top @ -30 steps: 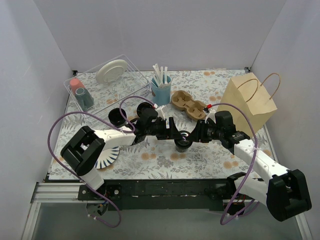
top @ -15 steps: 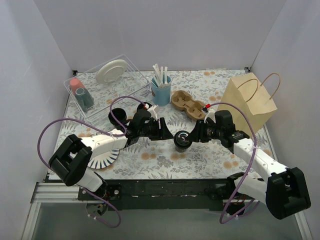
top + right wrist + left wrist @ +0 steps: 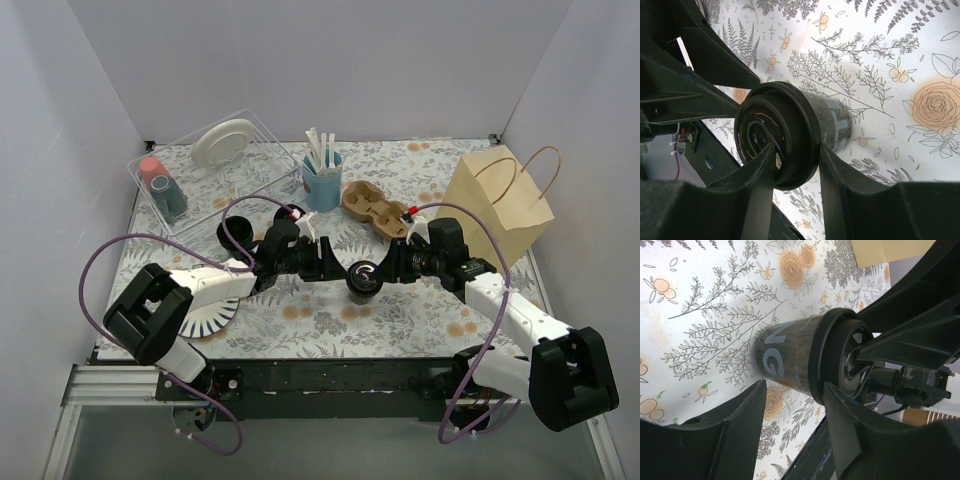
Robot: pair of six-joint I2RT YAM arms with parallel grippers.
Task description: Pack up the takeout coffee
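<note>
While right hand (image 3: 379,271) clasps takeout coffee (image 3: 362,278), left hand (image 3: 337,265) released, arms converging low.

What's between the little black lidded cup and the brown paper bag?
In the top view: the right gripper gripping the takeout coffee, its wrist, then flowered tablecloth up to the paper bag.

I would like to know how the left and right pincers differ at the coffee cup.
The right pincer is shut on the cup at its lid; the left pincer is open, gripping nothing. In the top view, the right pincer reaches from the cup's right, the left pincer from its left. Both point at the cup.
</note>
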